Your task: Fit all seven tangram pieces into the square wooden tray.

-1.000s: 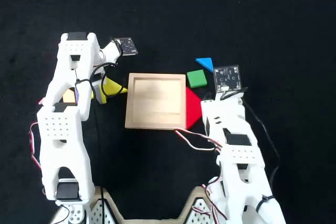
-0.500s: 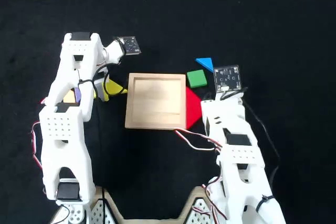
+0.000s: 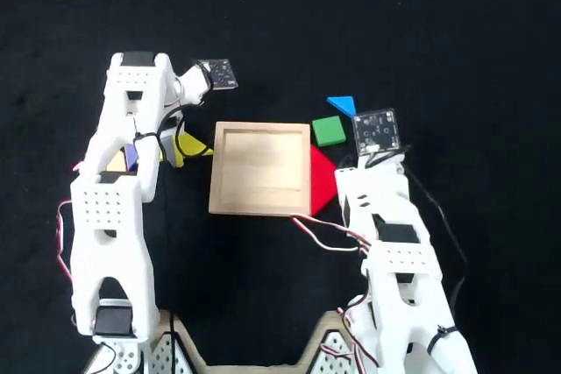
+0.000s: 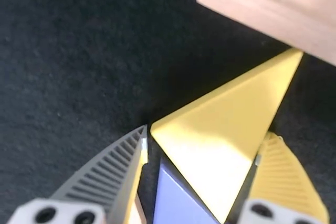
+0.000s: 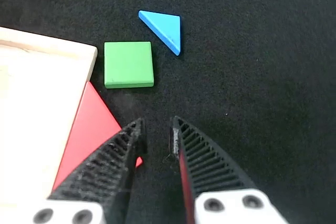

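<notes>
**Left gripper clamped on yellow triangle beside wooden tray**

Its fingers are closed against opposite edges of the yellow triangle, which is held just off the tray's corner, apparently for transfer. A purple piece is seen beneath. The right gripper is narrowly parted and empty over the red triangle, which is touching the tray's opposite side. No piece is seated in the tray yet.

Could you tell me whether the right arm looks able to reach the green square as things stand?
Probably yes: bare table lies between the right gripper and the green square, the red triangle lying aside.
</notes>
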